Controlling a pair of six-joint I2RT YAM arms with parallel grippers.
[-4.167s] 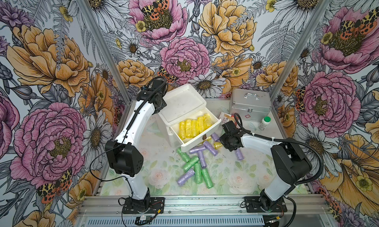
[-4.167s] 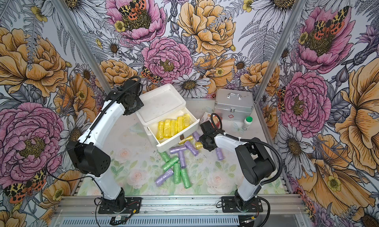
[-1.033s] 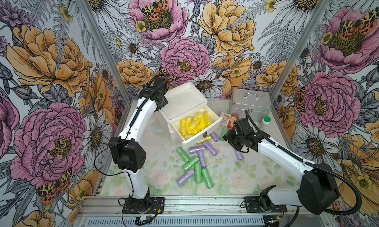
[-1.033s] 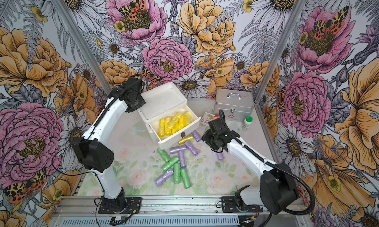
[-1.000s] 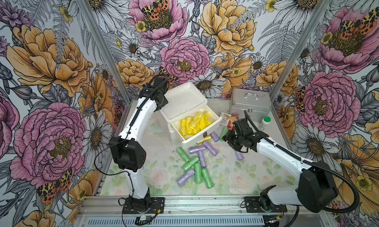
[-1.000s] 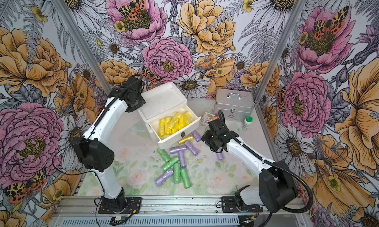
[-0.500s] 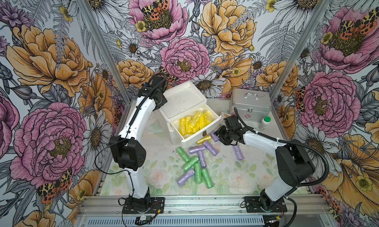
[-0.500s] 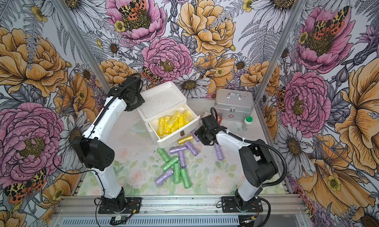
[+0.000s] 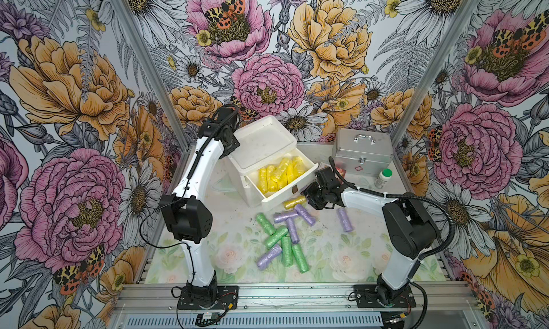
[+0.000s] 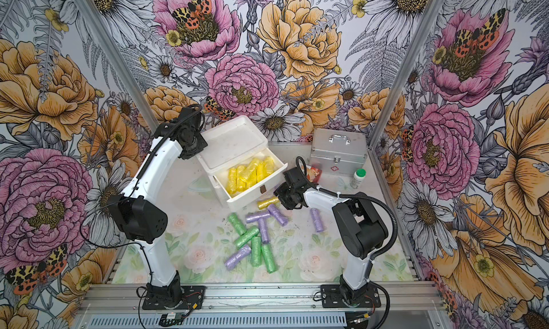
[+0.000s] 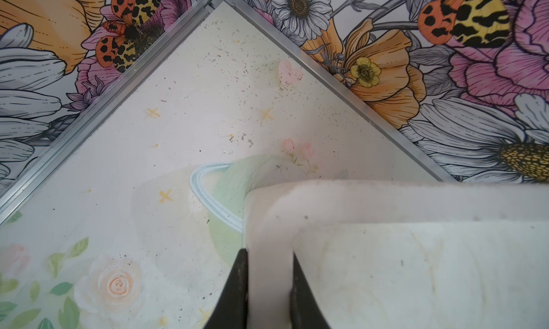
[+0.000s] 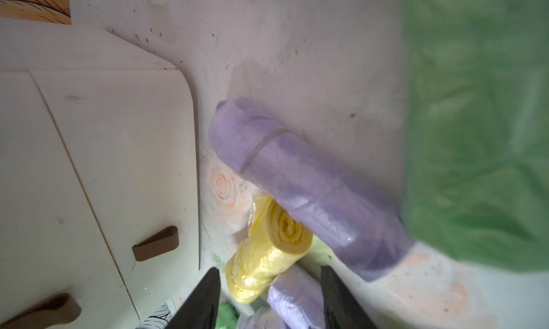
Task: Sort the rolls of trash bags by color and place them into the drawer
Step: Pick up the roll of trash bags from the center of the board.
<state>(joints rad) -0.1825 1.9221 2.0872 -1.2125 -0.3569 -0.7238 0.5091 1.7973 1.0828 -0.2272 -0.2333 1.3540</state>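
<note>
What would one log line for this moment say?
left gripper: shut on white box | right gripper: open, at loose yellow roll | drawer: yellow rolls inside

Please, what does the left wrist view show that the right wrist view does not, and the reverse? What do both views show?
Only the left wrist view: the left gripper shut on the raised rim of the white drawer unit, and the enclosure's corner with its metal rails.

Only the right wrist view: the right gripper open, astride the end of a yellow roll; a lilac roll against it; blurred green plastic; the brown handles of the drawers.

Both: the white drawer unit and the speckled table.
</note>
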